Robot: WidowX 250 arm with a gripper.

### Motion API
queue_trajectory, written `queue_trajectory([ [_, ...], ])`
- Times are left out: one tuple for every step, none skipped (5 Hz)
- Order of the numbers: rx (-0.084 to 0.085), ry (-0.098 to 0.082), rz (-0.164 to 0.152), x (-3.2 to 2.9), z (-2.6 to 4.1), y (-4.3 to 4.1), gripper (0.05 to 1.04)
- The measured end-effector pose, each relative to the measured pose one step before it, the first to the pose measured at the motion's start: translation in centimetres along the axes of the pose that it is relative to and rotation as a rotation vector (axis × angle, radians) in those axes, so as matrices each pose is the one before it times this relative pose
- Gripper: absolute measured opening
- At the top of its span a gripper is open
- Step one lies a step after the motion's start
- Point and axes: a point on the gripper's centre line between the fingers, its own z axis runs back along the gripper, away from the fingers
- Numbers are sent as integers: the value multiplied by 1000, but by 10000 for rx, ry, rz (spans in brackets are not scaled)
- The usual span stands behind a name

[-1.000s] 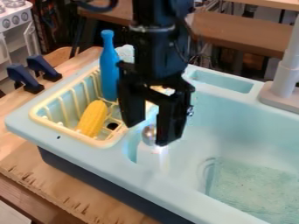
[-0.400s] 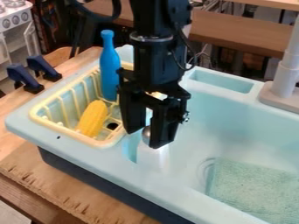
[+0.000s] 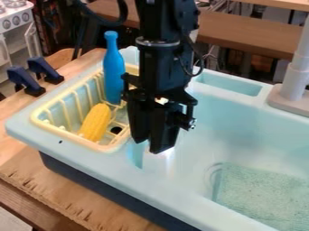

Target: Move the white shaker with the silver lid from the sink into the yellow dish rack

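Note:
The black gripper (image 3: 148, 144) hangs point down over a white shaker in the near-left corner of the sink basin, its fingers drawn together. Whether anything is pinched between them is hidden. Left of it, a yellow corn cob (image 3: 96, 122) lies in the cream wire rack (image 3: 43, 122). Behind the cob, a blue bottle (image 3: 113, 74) stands upright at the rack's back, left of the arm. A bright patch shows on the white shaker just under the fingertips.
To the right is the deep basin with a pale green cloth (image 3: 259, 196) on its floor. A grey faucet (image 3: 295, 76) rises at the right edge. Two dark blue clamps (image 3: 25, 81) sit at the left, and a toy stove (image 3: 15, 20) stands behind.
The fingers have come together from a wide gap. A round silvery thing seen between them earlier is now out of sight. The gripper has shifted slightly down, while the cob and bottle have stayed put.

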Motion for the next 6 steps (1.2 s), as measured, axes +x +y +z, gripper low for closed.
queue_trajectory([
  [73, 233, 121, -270, 473, -134, 494],
  [278, -789, -367, 460, 3781, -306, 494],
  [289, -714, -327, 859, 3405, 585, 494],
  [-42, 334, -403, 1061, 1378, 1705, 494],
  [-80, 361, 26, 257, 257, 1641, 494],
  [-258, 232, 46, 813, -52, 1905, 494],
])
